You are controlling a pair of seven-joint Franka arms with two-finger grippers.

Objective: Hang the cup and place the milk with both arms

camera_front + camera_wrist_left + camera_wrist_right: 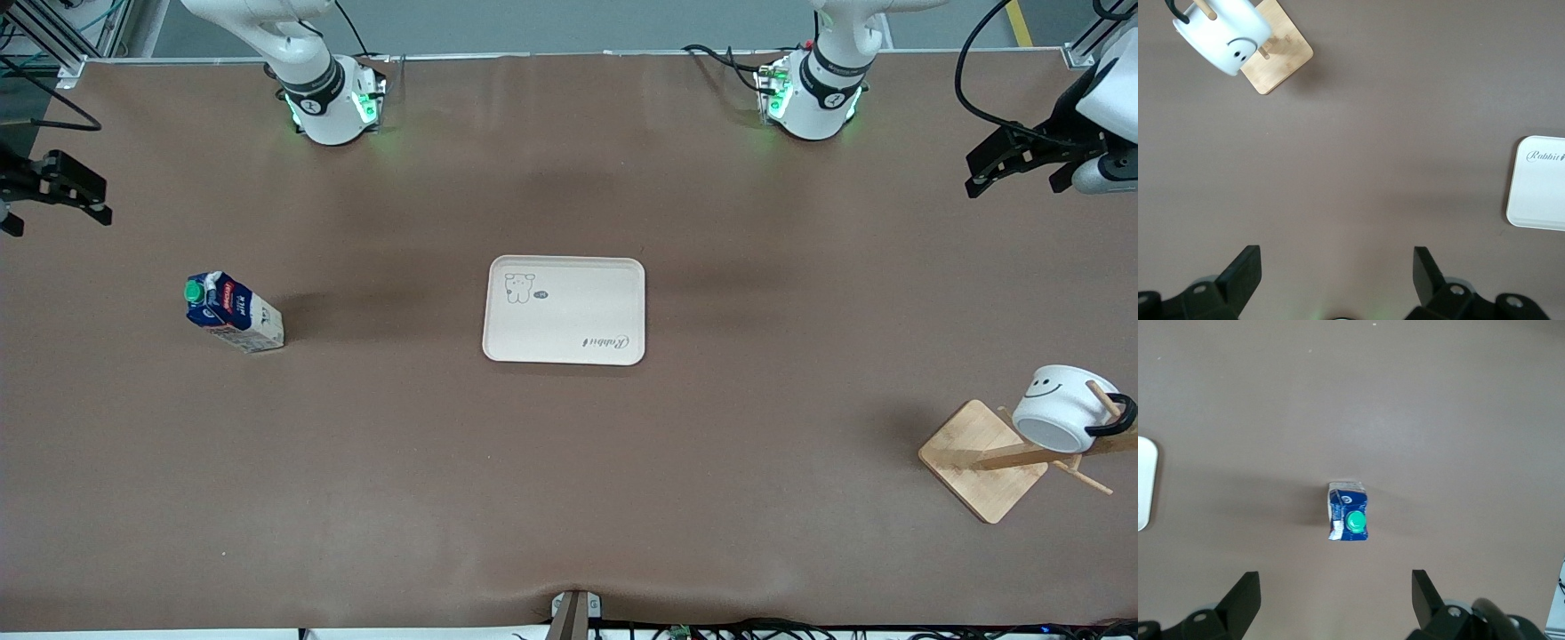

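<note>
The white smiley cup (1060,408) hangs by its black handle on a peg of the wooden rack (982,459), at the left arm's end of the table. It also shows in the left wrist view (1221,33). The milk (233,311) stands upright on the table toward the right arm's end, green cap on top, and shows in the right wrist view (1349,513). My left gripper (1013,173) is open and empty, up in the air past the rack (1281,57). My right gripper (53,204) is open and empty, high over the table's edge near the milk.
A white rectangular tray (564,309) with a rabbit drawing lies in the middle of the brown table. Its edge shows in both the left wrist view (1538,183) and the right wrist view (1145,483). Both green-lit arm bases stand along the table's top edge.
</note>
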